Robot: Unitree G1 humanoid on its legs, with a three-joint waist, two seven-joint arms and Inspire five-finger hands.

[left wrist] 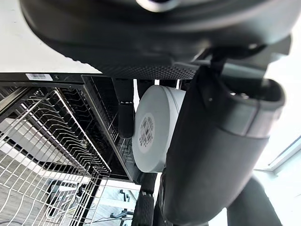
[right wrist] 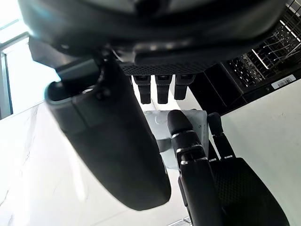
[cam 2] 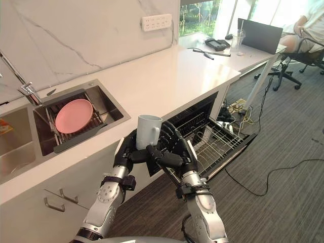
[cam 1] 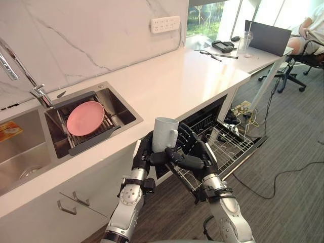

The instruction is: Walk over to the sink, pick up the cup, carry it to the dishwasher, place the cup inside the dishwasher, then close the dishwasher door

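Cup (cam 1: 165,132): one, white, upright at the counter (cam 1: 177,81) edge beside the open dishwasher (cam 1: 205,119), clasped by left hand (cam 1: 143,154) alone. One pink plate (cam 1: 85,118) lies in the sink (cam 1: 126,109). The left wrist view shows the cup's base beside the wire rack (left wrist: 42,141). In the right wrist view, curled fingers (right wrist: 162,89) meet the cup.

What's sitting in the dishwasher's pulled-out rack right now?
No dishes on the visible silver wire rack. Its near-left part is hidden behind the right hand, while the left hand holds the white ceramic cup.
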